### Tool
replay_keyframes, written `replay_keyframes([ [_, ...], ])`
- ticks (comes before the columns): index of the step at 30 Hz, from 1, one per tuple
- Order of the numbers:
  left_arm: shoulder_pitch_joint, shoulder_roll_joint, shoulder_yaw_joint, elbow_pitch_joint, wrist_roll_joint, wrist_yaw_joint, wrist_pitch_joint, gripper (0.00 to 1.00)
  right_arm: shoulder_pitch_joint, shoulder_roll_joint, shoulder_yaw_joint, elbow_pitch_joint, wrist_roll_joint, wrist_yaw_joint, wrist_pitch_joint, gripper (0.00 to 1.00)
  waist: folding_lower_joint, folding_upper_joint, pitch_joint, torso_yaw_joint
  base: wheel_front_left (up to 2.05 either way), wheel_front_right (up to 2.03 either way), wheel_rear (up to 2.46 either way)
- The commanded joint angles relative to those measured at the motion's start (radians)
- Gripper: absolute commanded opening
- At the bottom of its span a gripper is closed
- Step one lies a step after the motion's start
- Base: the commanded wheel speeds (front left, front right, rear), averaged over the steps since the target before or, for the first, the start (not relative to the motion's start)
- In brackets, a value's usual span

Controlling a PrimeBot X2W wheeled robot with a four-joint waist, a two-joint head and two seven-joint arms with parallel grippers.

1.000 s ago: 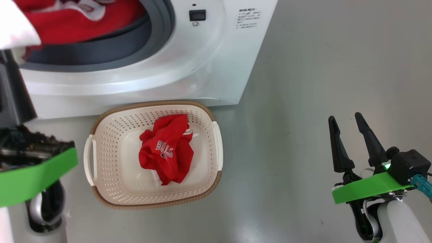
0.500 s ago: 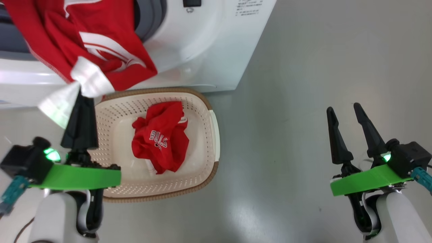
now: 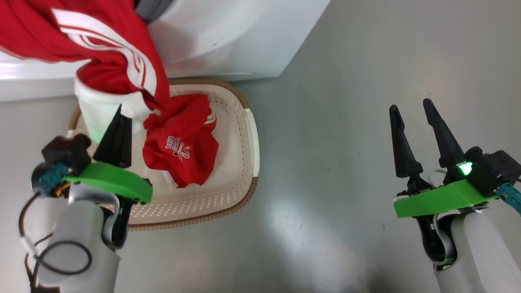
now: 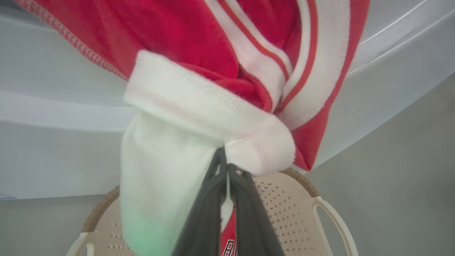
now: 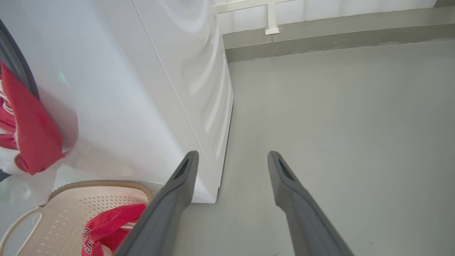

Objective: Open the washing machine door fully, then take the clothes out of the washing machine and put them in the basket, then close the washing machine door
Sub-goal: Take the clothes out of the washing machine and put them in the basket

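**Operator:** Status of the left gripper [image 3: 120, 108]?

**Technician:** Fingers pressed together, pinching the white trim of the striped jersey [image 3: 114, 44].

**Operator:** Location of that garment?

**Technician:** It hangs in front of the washing machine [image 3: 228, 36], above the rear left part of the basket [image 3: 249, 134]. Its upper part runs off the top edge of the head view.

**Operator:** Basket contents?

**Technician:** A crumpled BULLS jersey [image 3: 181, 142] lies inside. The basket stands on the grey floor [image 3: 338, 171], just in front of the machine.

**Operator:** Right gripper [image 3: 410, 105]?

**Technician:** Fingers spread, empty, above the floor, well to the right of the basket.
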Motion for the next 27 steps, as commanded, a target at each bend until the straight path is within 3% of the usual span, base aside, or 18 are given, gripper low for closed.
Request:
replay_keyframes([
  [1, -0.017, 0.036, 0.016, 0.021, -0.002, -0.006, -0.005, 0.00, -0.002, -0.004, 0.026, -0.025, 0.016, 0.005, -0.006, 1.00, 0.0000, 0.0000, 0.032, -0.013, 0.00, 0.00, 0.00],
  [5, -0.078, 0.046, -0.007, 0.132, -0.014, -0.006, -0.005, 0.00, -0.010, -0.004, 0.031, -0.026, 0.022, 0.005, -0.006, 1.00, 0.0000, 0.0000, 0.051, -0.020, 0.00, 0.00, 0.00],
  [13, -0.166, 0.060, -0.028, 0.261, -0.039, -0.006, -0.005, 0.13, -0.018, -0.004, 0.037, -0.026, 0.025, 0.005, -0.006, 1.00, 0.0000, 0.0000, 0.070, -0.029, 0.00, 0.00, 0.00],
  [15, -0.176, 0.062, -0.030, 0.272, -0.045, -0.006, -0.005, 0.27, -0.019, -0.004, 0.038, -0.025, 0.025, 0.005, -0.006, 1.00, 0.0000, 0.0000, 0.071, -0.030, 0.00, 0.00, 0.00],
  [19, -0.185, 0.063, -0.040, 0.277, -0.059, -0.006, -0.005, 0.79, -0.018, -0.004, 0.036, -0.025, 0.021, 0.005, -0.006, 1.00, 0.0000, 0.0000, 0.065, -0.026, 0.00, 0.00, 0.00],
  [21, -0.181, 0.062, -0.042, 0.271, -0.063, -0.006, -0.005, 0.93, -0.017, -0.004, 0.035, -0.024, 0.019, 0.005, -0.006, 1.00, 0.0000, 0.0000, 0.061, -0.022, 0.00, 0.00, 0.00],
  [23, -0.176, 0.060, -0.045, 0.261, -0.067, -0.006, -0.005, 0.99, -0.016, -0.004, 0.035, -0.022, 0.016, 0.005, -0.006, 1.00, 0.0000, 0.0000, 0.057, -0.018, 0.00, 0.00, 0.00],
  [27, -0.162, 0.059, -0.047, 0.235, -0.073, -0.006, -0.005, 1.00, -0.015, -0.004, 0.034, -0.020, 0.011, 0.005, -0.006, 1.00, 0.0000, 0.0000, 0.050, -0.011, 0.00, 0.00, 0.00],
])
